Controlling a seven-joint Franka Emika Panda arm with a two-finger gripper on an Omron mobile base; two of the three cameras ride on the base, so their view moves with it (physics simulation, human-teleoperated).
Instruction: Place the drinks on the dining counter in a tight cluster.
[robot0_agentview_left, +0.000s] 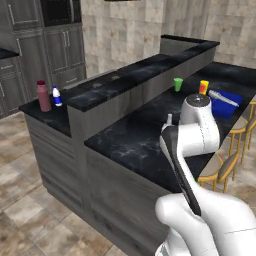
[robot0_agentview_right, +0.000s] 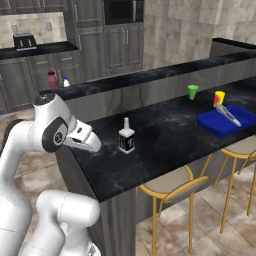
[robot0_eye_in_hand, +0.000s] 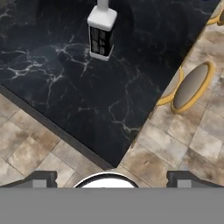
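1. Gripper (robot0_eye_in_hand: 109, 181): jaws wide, holding nothing.
2. Square bottle (robot0_agentview_right: 126, 137) stands on the dining counter (robot0_agentview_right: 165, 135); a clumsy approach could topple it.
3. Maroon bottle (robot0_agentview_left: 44, 96) and white bottle (robot0_agentview_left: 57, 96) sit close together on what appears a separate ledge; a long carry risks a slip.

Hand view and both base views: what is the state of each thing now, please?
Square clear bottle with black label: upright, on dining counter, free.
Tall maroon-pink bottle: upright, on far counter.
Small white bottle with blue label: upright beside it.
Claw: open, empty.
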